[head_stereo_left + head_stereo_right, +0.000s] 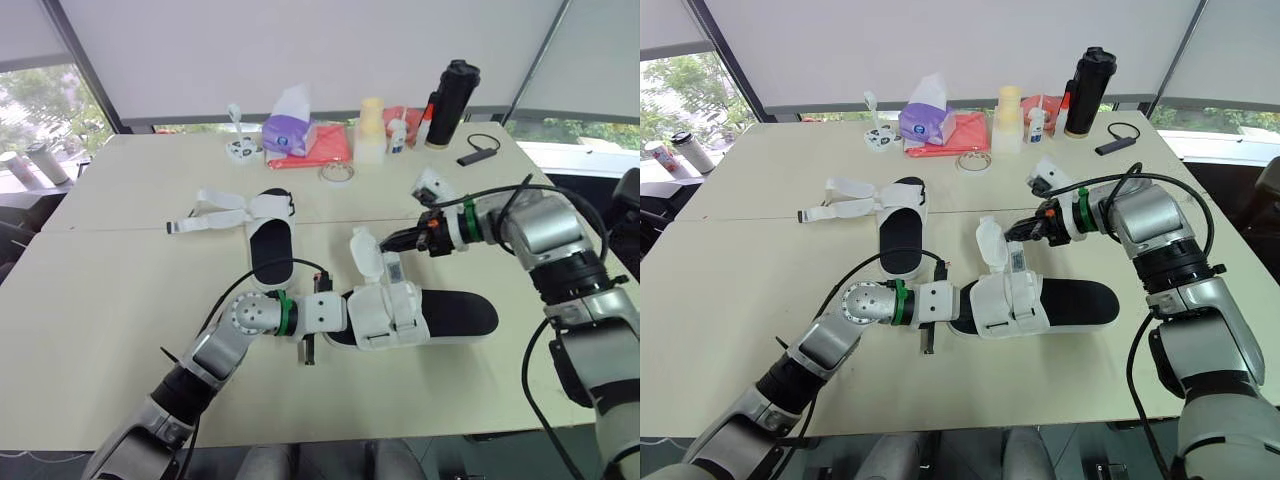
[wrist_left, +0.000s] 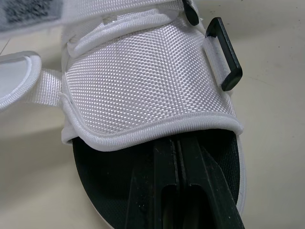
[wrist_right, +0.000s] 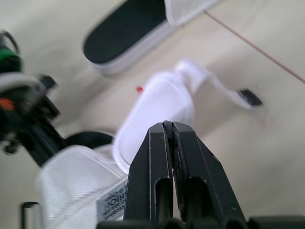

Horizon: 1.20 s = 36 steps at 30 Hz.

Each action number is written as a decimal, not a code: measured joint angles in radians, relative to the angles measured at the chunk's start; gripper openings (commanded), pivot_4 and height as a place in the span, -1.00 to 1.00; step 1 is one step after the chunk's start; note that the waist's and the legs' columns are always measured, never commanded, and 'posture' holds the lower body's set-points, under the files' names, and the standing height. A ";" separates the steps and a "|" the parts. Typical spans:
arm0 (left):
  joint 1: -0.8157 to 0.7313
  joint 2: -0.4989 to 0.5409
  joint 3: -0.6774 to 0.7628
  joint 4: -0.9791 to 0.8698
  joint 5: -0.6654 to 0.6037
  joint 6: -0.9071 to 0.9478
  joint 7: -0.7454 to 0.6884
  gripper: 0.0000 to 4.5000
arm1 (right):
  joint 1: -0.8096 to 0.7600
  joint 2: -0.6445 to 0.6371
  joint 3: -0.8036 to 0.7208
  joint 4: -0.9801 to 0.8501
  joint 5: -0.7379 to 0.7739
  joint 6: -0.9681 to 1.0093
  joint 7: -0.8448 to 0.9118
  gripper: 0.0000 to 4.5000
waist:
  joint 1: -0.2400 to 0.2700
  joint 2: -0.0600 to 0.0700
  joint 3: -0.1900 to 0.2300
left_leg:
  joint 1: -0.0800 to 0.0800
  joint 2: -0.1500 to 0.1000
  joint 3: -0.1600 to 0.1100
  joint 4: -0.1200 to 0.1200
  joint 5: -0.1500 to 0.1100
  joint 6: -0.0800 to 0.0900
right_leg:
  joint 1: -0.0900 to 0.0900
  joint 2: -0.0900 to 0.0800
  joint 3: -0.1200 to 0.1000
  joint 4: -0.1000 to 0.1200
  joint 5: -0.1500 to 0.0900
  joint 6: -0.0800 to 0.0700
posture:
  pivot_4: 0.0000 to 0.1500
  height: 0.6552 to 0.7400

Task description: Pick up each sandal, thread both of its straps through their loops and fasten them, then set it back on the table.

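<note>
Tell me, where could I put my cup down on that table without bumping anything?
Bare: the table's near-left corner, beside the left arm, and the far-left corner beyond the open sandal. Crowded: the far edge, from tissue pack to black flask.

My left gripper (image 2: 177, 140): fingers (image 2: 147, 191) of black moulded plastic, matt, faintly scuffed. My right gripper (image 3: 167, 125): the same plastic, with a slight sheen on the flat faces.

Near sandal (image 1: 420, 318), by the near edge of the table (image 1: 100, 300):
- Upper (image 2: 143, 81): white woven cloth in a coarse dimpled mesh, edged with smooth white binding.
- Loop (image 2: 226, 52): hard black plastic, matt.
- Footbed (image 2: 95, 181): black, matt, finely grained.

Far sandal (image 1: 270, 245), mid-table: white cloth straps and a matt black footbed.

Table top: cream, smooth, matt.

Bottle (image 1: 452, 103), far edge: black, satin sheen.
</note>
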<state>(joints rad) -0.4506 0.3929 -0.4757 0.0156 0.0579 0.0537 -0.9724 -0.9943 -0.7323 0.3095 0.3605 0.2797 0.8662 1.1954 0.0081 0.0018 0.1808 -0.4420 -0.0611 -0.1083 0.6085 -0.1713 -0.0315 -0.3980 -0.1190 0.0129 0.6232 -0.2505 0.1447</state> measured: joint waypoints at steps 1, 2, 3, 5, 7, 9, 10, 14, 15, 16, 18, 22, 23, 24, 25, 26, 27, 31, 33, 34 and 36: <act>0.000 0.000 0.000 0.000 0.000 0.000 0.000 -1.00 | 0.000 0.000 0.000 0.000 -0.001 0.000 0.001 -0.95 | 0.000 0.000 0.000 | 0.000 0.000 0.000 0.000 0.000 0.000 | 0.000 0.000 0.000 0.000 0.000 0.000 | 1.00 0.75; 0.000 0.000 0.000 0.000 0.000 0.000 0.000 -1.00 | 0.001 0.000 0.000 0.000 -0.002 0.000 0.002 -0.95 | 0.000 0.000 0.000 | 0.000 0.000 0.000 0.000 0.000 0.000 | 0.000 0.000 0.000 0.000 0.000 0.000 | 1.00 0.75; 0.000 0.000 0.000 0.000 0.000 0.000 0.000 -1.00 | 0.008 -0.001 0.002 -0.005 -0.008 -0.001 0.002 -0.95 | 0.000 0.000 0.000 | 0.000 0.000 0.000 0.000 0.000 0.000 | 0.000 0.000 0.000 0.000 0.000 0.000 | 1.00 0.75; 0.001 -0.001 0.000 0.000 0.000 0.000 0.000 -1.00 | 0.050 -0.004 0.024 -0.026 -0.040 -0.003 -0.005 -0.95 | 0.002 -0.001 -0.001 | 0.000 0.000 0.000 0.000 0.000 0.000 | 0.000 0.000 0.000 0.001 0.000 0.000 | 1.00 0.75; 0.001 0.000 0.000 -0.001 0.000 0.000 0.000 -1.00 | 0.093 -0.005 0.048 -0.030 -0.062 0.001 -0.011 -0.95 | 0.001 -0.001 -0.001 | 0.000 0.000 0.000 0.000 0.000 0.000 | 0.000 0.000 0.000 0.001 0.000 0.000 | 1.00 0.75; -0.002 0.000 0.000 -0.001 0.000 0.000 0.000 -1.00 | 0.103 -0.005 0.059 -0.043 -0.080 0.003 -0.022 -0.95 | 0.000 0.000 -0.001 | 0.001 0.000 0.000 0.000 0.000 0.000 | 0.000 0.000 0.000 0.002 0.000 0.000 | 1.00 0.75; -0.003 0.000 0.000 0.001 0.001 0.000 0.000 -1.00 | 0.102 -0.004 0.059 -0.054 -0.085 0.004 -0.028 -0.95 | 0.001 0.000 -0.001 | 0.001 0.000 0.000 0.000 0.000 0.000 | 0.000 0.000 0.000 0.003 0.000 0.000 | 1.00 0.75; -0.004 0.000 0.000 0.001 0.001 0.000 0.000 -1.00 | 0.103 -0.001 0.067 -0.064 -0.105 0.019 -0.041 -0.95 | 0.001 -0.001 -0.001 | 0.001 0.000 -0.001 0.000 0.000 0.000 | 0.000 0.000 0.000 0.003 -0.001 -0.001 | 1.00 0.75; -0.005 0.000 0.000 0.002 0.001 0.000 0.000 -1.00 | 0.103 -0.001 0.067 -0.066 -0.108 0.020 -0.042 -0.95 | 0.002 -0.001 -0.001 | 0.001 0.000 -0.001 0.001 0.000 0.000 | 0.000 0.000 0.000 0.004 -0.001 -0.001 | 1.00 0.75; -0.005 0.000 -0.001 0.002 0.001 0.000 0.000 -1.00 | 0.104 -0.001 0.067 -0.071 -0.110 0.021 -0.042 -0.95 | 0.002 -0.001 -0.001 | 0.001 0.000 -0.001 0.001 0.000 0.000 | 0.000 0.000 0.000 0.004 -0.001 -0.001 | 1.00 0.75; -0.006 0.000 -0.001 0.003 0.001 0.000 0.000 -1.00 | 0.109 -0.001 0.067 -0.082 -0.113 0.022 -0.046 -0.95 | 0.002 0.000 -0.001 | 0.001 0.000 -0.001 0.001 0.000 0.000 | 0.000 0.000 0.000 0.004 -0.001 -0.001 | 1.00 0.75; -0.006 0.000 -0.001 0.003 0.001 0.000 0.000 -1.00 | 0.117 -0.003 0.067 -0.103 -0.121 0.024 -0.049 -0.70 | 0.002 0.000 -0.001 | 0.001 0.000 -0.001 0.001 0.000 0.000 | 0.000 0.000 0.000 0.004 -0.001 -0.001 | 1.00 0.75; -0.006 0.000 -0.001 0.003 0.001 0.000 0.000 -1.00 | 0.121 -0.006 0.069 -0.104 -0.129 0.024 -0.050 -0.55 | 0.002 -0.001 -0.001 | 0.001 0.000 -0.001 0.001 0.000 0.000 | 0.000 0.000 0.000 0.004 -0.001 0.000 | 1.00 0.75; -0.006 -0.001 -0.001 0.003 0.001 0.000 0.000 -1.00 | 0.127 -0.010 0.073 -0.104 -0.136 0.024 -0.050 -0.35 | 0.003 -0.001 -0.001 | 0.001 0.000 -0.001 0.001 0.000 0.000 | 0.000 0.000 0.000 0.004 -0.001 0.000 | 1.00 0.75; -0.006 -0.001 -0.001 0.003 0.001 0.000 0.000 -1.00 | 0.132 -0.013 0.076 -0.104 -0.141 0.024 -0.050 -0.13 | 0.003 0.000 -0.001 | 0.001 0.000 -0.001 0.001 0.000 0.000 | 0.000 0.000 0.000 0.004 -0.001 0.000 | 1.00 0.75; -0.007 -0.001 -0.001 0.003 0.001 0.000 -0.001 -1.00 | 0.131 -0.018 0.074 -0.104 -0.149 0.022 -0.054 0.12 | 0.002 0.000 -0.001 | 0.001 0.000 -0.001 0.001 0.000 0.000 | 0.000 0.000 0.000 0.004 -0.001 0.000 | 1.00 0.75; -0.007 -0.001 -0.001 0.004 0.001 0.000 -0.001 -1.00 | 0.128 -0.025 0.073 -0.105 -0.157 0.022 -0.061 0.33 | 0.003 0.000 -0.001 | 0.001 0.000 -0.001 0.001 0.000 0.000 | 0.000 0.000 0.000 0.004 -0.001 0.000 | 1.00 0.75; -0.007 -0.001 -0.002 0.003 0.001 0.000 -0.001 -1.00 | 0.119 -0.037 0.070 -0.102 -0.188 0.012 -0.087 0.79 | 0.003 0.000 -0.001 | 0.001 0.000 -0.001 0.001 0.000 0.000 | 0.000 0.000 0.000 0.004 -0.002 0.000 | 1.00 0.75; -0.007 -0.001 -0.001 0.003 0.001 0.000 -0.001 -1.00 | 0.116 -0.041 0.069 -0.095 -0.200 0.000 -0.097 0.79 | 0.002 0.000 -0.001 | 0.001 0.000 -0.001 0.001 0.000 0.000 | 0.000 0.000 0.000 0.004 -0.002 0.000 | 1.00 0.75; -0.007 -0.001 -0.001 0.004 0.001 0.000 -0.001 -1.00 | 0.109 -0.041 0.069 -0.085 -0.205 0.000 -0.104 0.79 | 0.002 0.000 -0.001 | 0.001 0.000 -0.001 0.001 0.000 0.000 | 0.000 0.000 0.000 0.005 -0.002 0.000 | 1.00 0.75; -0.007 0.000 -0.001 0.004 0.001 0.000 -0.001 -1.00 | 0.083 -0.043 0.063 -0.060 -0.218 -0.001 -0.118 0.79 | 0.002 0.000 -0.001 | 0.001 0.000 -0.001 0.001 0.000 0.000 | 0.000 0.000 0.000 0.005 -0.002 0.000 | 1.00 0.75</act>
<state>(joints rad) -0.4576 0.3924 -0.4766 0.0193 0.0587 0.0533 -0.9730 -0.9108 -0.7750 0.3728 0.3005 0.0613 0.8652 1.0776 0.0098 0.0016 0.1795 -0.4409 -0.0614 -0.1092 0.6091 -0.1713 -0.0316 -0.3982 -0.1190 0.0131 0.6279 -0.2523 0.1445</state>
